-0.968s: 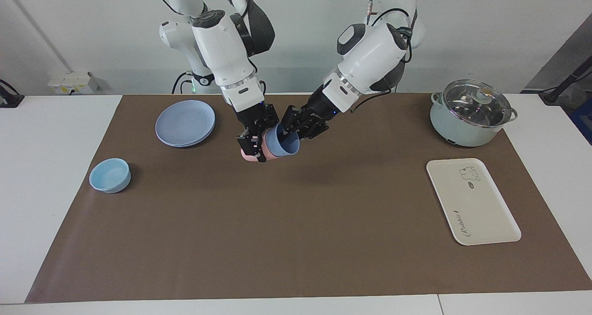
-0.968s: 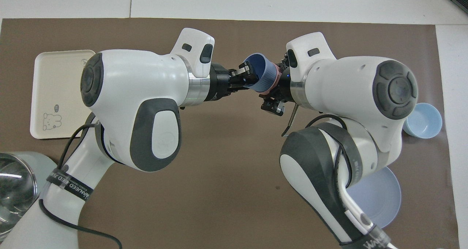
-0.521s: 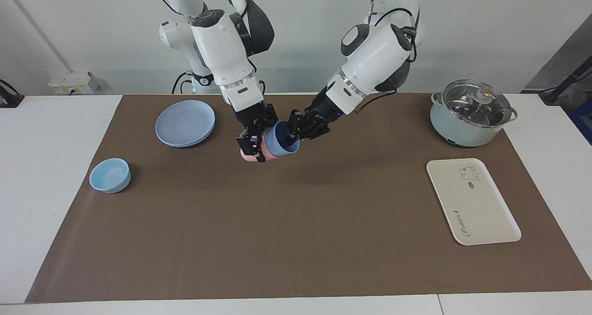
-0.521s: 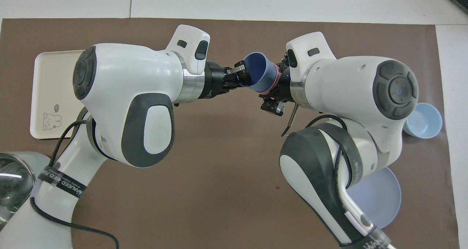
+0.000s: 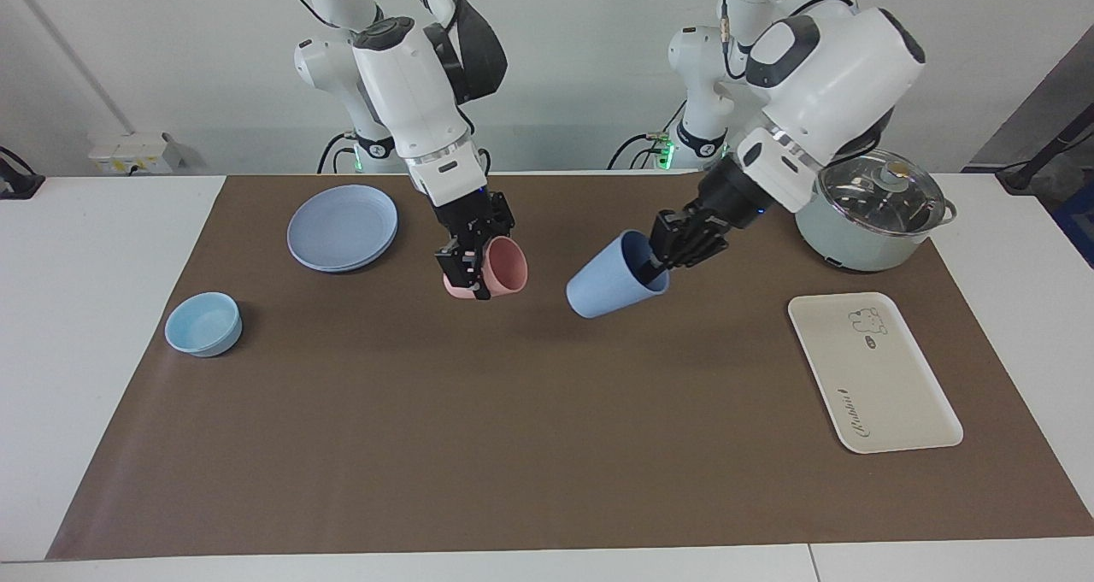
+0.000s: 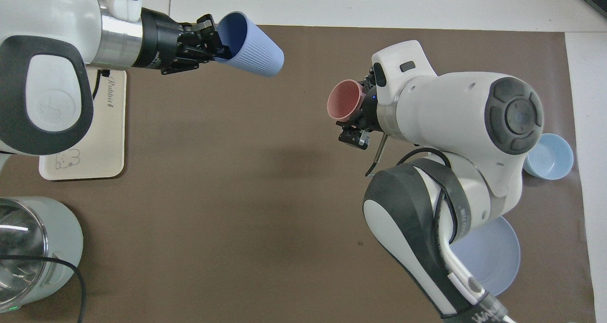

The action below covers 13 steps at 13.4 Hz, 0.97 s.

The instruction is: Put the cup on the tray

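Note:
My left gripper (image 5: 654, 261) is shut on the rim of the periwinkle-blue cup (image 5: 611, 278) and holds it tilted in the air over the brown mat; in the overhead view the gripper (image 6: 216, 43) and the cup (image 6: 253, 45) show too. My right gripper (image 5: 470, 274) holds the pink tumbler (image 5: 504, 267) in a wide grip, tilted over the mat; it also shows in the overhead view (image 6: 345, 100). The cream-white tray (image 5: 872, 373) lies flat toward the left arm's end of the table, partly hidden by the left arm in the overhead view (image 6: 111, 138).
A lidded pot (image 5: 872, 210) stands nearer to the robots than the tray. A round blue plate (image 5: 342, 227) and a light blue bowl (image 5: 203, 324) lie toward the right arm's end. The brown mat (image 5: 547, 437) covers the table's middle.
The blue cup has come out of the pink tumbler. My left gripper has carried it toward the tray's end of the table. The right gripper has stayed in place with the pink tumbler.

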Tool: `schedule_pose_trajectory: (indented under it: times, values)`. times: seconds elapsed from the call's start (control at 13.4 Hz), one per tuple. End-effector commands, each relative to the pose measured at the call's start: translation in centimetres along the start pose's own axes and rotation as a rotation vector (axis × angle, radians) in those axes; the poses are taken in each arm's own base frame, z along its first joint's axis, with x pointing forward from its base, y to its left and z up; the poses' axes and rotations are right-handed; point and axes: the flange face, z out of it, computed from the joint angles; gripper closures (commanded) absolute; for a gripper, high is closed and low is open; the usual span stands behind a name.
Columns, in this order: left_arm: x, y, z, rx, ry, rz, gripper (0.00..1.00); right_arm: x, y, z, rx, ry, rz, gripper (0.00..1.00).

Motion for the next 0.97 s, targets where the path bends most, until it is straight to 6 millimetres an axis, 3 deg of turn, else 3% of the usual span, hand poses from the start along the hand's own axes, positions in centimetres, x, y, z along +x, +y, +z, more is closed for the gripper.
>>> schedule_pose_trajectory:
  times: [0.0,0.15,0.3,0.52,0.6,0.74,0.89]
  values:
    - [2.1,-4.6,-1.0,0.217,0.087,0.062,1.0,-1.5,1.7,-0.8,-0.028,-0.003,0.046,1.0]
    - [4.6,-11.0,-3.0,0.286,0.098,0.138,1.0,-3.6,4.2,-1.9,-0.03,0.031,0.126,1.0]
    - [6.5,-17.9,-5.0,0.328,0.102,0.229,1.0,-7.6,7.8,-3.0,0.014,0.147,0.206,1.0]
    - [7.3,-29.1,-4.6,0.443,0.085,0.339,1.0,-15.3,12.1,-3.9,0.039,0.302,0.276,1.0]
    - [7.7,-32.2,-4.3,0.457,0.108,0.331,1.0,-17.7,12.7,-3.0,0.054,0.356,0.303,1.0]
    - [8.2,-34.5,-3.1,0.461,0.109,0.302,1.0,-22.0,13.8,0.0,0.062,0.488,0.319,1.0]
    - [8.7,-37.4,-1.1,0.457,0.079,0.261,1.0,-25.1,14.0,2.7,0.058,0.571,0.353,1.0]
